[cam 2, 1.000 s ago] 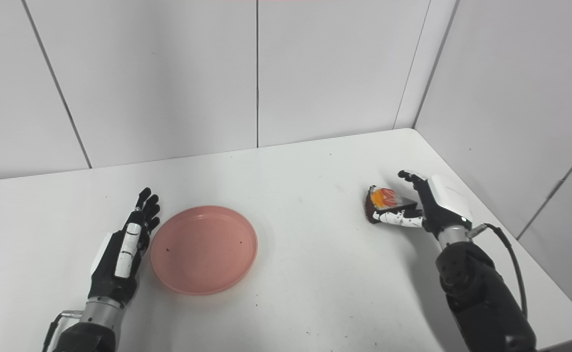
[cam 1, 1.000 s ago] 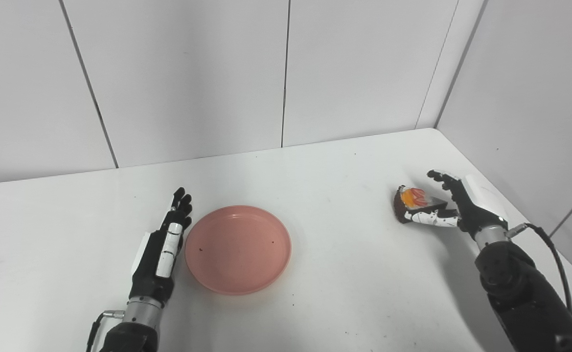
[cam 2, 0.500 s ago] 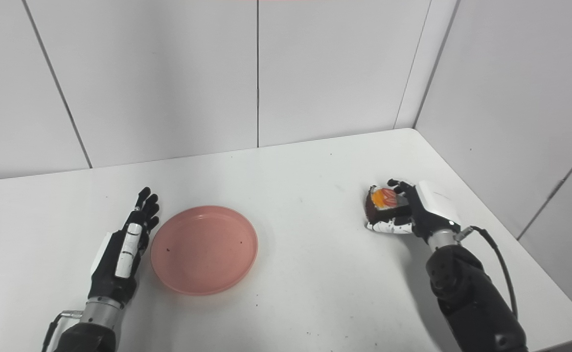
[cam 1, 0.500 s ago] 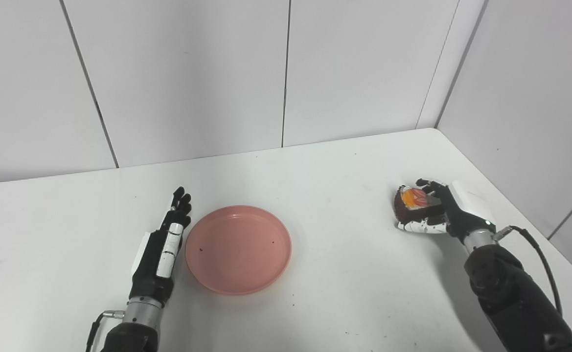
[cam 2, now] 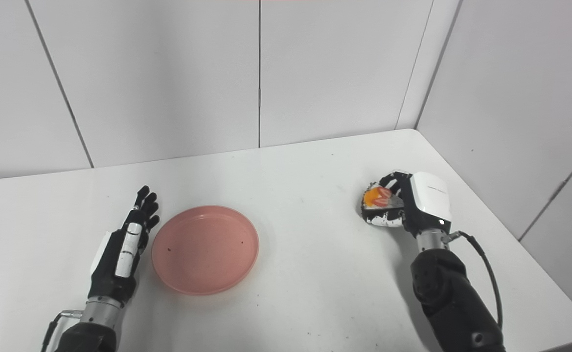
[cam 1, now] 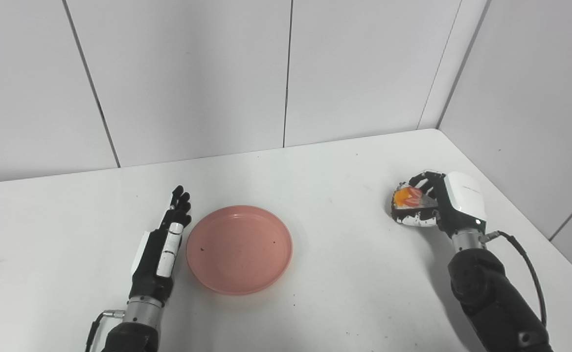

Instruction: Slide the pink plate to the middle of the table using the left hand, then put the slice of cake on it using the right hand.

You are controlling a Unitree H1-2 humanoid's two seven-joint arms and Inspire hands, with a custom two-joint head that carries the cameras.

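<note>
Centrally, on the white tabletop (cam 1: 344,293), lies a round, shallow pink plate (cam 1: 239,249) with a low raised rim; its inner surface carries two small dark specks. It sits a little left of the table's middle and toward the near edge. Just beside the plate's left rim rests the black-and-white left hand (cam 1: 164,247), held on edge, palm facing the plate, with its fingers (cam 1: 180,200) extended and slightly apart, pointing toward the far wall; it grasps nothing, and whether it touches the rim cannot be told. Its arm enters from the near left, with a thin cable at the wrist.

At the right of the table, well apart from the plate, the black right hand (cam 2: 413,205) with a white back cover is clenched around a wedge-shaped slice of cake (cam 2: 377,199) with a dark brown side and an orange and red topping. Dark fingers (cam 2: 394,180) curl over the top of the slice, while a white-segmented thumb (cam 2: 381,221) presses beneath it. Whether the slice sits on the tabletop or is raised just above it cannot be told. The right forearm (cam 2: 449,298), black and bulky, comes in from the near right, with a black cable (cam 2: 486,274) looping from its wrist.

Behind the table stand pale grey wall panels (cam 1: 193,73), divided by thin dark vertical seams and meeting at a corner at the far right.
</note>
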